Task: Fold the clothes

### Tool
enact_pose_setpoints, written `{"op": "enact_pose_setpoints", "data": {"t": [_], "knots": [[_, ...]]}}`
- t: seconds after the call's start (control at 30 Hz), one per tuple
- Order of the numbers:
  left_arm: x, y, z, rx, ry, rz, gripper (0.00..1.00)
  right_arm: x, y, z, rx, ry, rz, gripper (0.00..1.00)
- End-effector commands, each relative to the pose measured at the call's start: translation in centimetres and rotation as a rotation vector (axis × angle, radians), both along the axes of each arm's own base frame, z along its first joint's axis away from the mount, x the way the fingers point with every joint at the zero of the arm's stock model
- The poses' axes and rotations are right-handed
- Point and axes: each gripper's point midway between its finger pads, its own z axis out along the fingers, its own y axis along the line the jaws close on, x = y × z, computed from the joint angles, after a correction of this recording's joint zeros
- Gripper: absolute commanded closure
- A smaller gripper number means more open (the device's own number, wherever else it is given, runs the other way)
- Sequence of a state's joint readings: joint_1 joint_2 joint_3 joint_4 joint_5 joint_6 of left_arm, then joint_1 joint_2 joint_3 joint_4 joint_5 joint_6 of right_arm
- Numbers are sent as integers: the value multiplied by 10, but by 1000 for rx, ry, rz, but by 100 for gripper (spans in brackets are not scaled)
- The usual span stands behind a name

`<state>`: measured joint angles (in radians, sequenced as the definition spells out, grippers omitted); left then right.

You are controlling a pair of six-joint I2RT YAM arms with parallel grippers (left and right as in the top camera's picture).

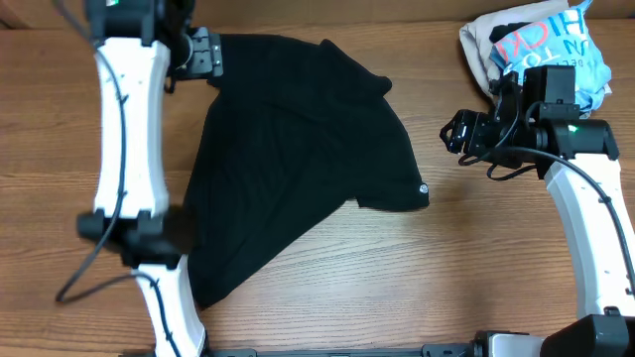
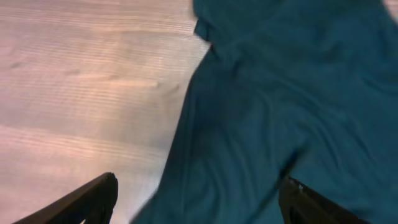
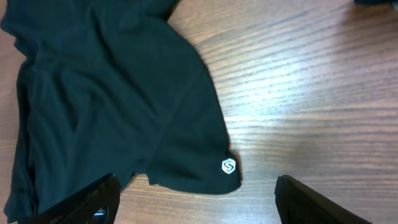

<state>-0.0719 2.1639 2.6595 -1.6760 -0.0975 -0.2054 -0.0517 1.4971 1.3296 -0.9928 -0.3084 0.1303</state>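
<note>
The left hand (image 2: 199,185) stands open, its two dark fingers (image 2: 93,199) wide apart at the lower corners of its wrist view with nothing pinched between them. Beneath them lies the edge of a plain black short-sleeved shirt (image 1: 298,139) of soft fabric, which that blurred view renders teal. From overhead, this hand sits in the upper left of the frame, right at the shirt's top left edge; it is raised well above the fabric, not touching it. The right hand (image 3: 196,186) is open too, fingers spread and empty. Its wrist view looks onto the shirt's hem, where a small round white logo (image 3: 228,166) sits just inside the edge. Overhead, this hand is right of centre, apart from the fabric. The shirt lies spread and wrinkled across the middle of the brown wood-grain tabletop (image 1: 476,268), tapering toward the lower left. In the upper right corner a light-blue-and-white garment with pink lettering (image 1: 556,45) is bunched together with a beige garment (image 1: 479,45).
</note>
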Motion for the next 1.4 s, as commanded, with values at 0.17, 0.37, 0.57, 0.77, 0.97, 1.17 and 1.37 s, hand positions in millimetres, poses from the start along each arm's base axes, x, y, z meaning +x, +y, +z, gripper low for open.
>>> {"op": "enact_pose_setpoints", "data": {"t": [0.17, 0.37, 0.57, 0.77, 0.97, 1.17, 1.37], "knots": [[-56, -19, 32, -25, -12, -1, 19, -6, 1, 2, 0, 25, 6, 17], [-116, 7, -20, 79, 165, 156, 18, -10, 1, 0, -9, 37, 25, 16], [-160, 12, -101, 1, 171, 294, 12, -8, 1, 1, -9, 28, 24, 16], [-192, 28, -179, 0, 203, 322, 12, -10, 1, 0, -9, 36, 24, 17], [-191, 34, -230, 18, 170, 237, 13, -13, 1, -1, -8, 49, 24, 17], [-182, 32, -251, 23, 99, 162, 17, -14, 1, -2, -8, 53, 24, 17], [-190, 33, -262, 31, 128, 151, 42, -13, 1, -1, -8, 52, 24, 17]]}}
